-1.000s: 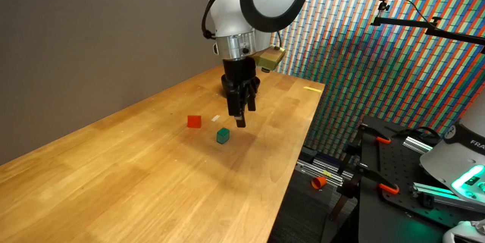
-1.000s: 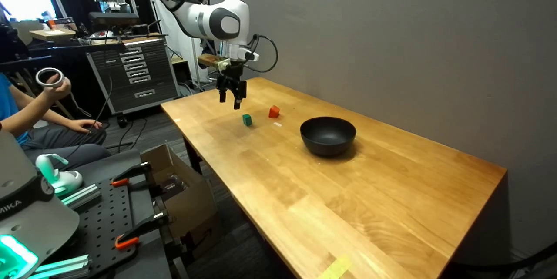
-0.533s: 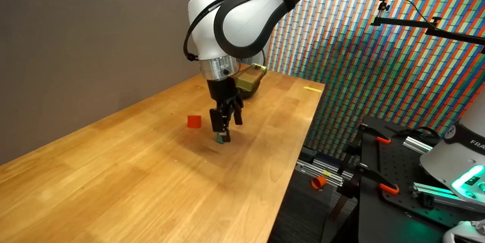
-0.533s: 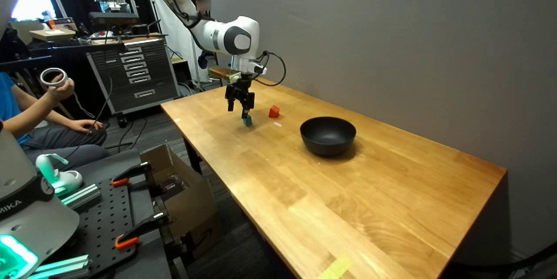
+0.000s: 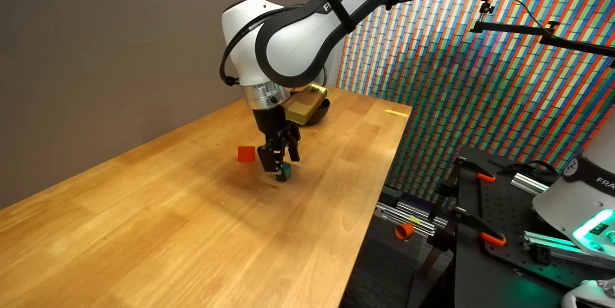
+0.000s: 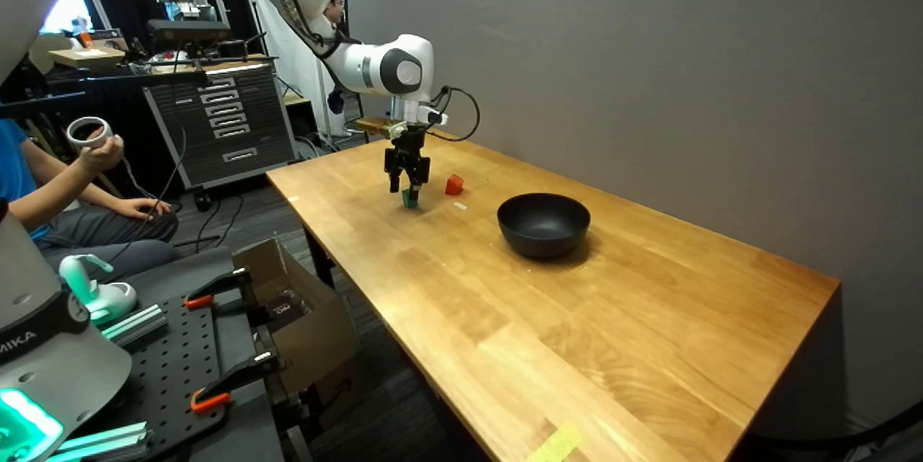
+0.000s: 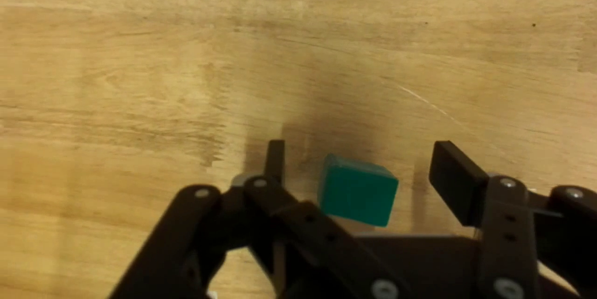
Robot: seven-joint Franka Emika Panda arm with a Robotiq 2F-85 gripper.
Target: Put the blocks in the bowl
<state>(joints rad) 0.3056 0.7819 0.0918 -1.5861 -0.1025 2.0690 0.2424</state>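
Observation:
The green block (image 5: pixel 287 171) rests on the table and also shows in an exterior view (image 6: pixel 408 201). In the wrist view the green block (image 7: pixel 359 191) lies between the open fingers of my gripper (image 7: pixel 358 164), slightly turned, with a gap on both sides. The gripper is low over the table in both exterior views (image 5: pixel 288 167) (image 6: pixel 404 192), and a finger partly hides the block. The red block (image 5: pixel 246 154) sits nearby toward the wall, also seen in an exterior view (image 6: pixel 454 185). The black bowl (image 6: pixel 542 244) stands farther off; the arm's camera partly hides the bowl (image 5: pixel 319 115) in an exterior view.
A grey wall (image 6: pixel 649 87) runs along one long side of the wooden table (image 6: pixel 461 303). A small white strip (image 6: pixel 460 206) lies near the red block. Yellow tape (image 6: pixel 557 444) marks the table. A seated person (image 6: pixel 68 184) holds a controller beside the robot base.
The gripper has come down and across to the green block, with its fingers now around it and still open. The blocks and the bowl have not moved.

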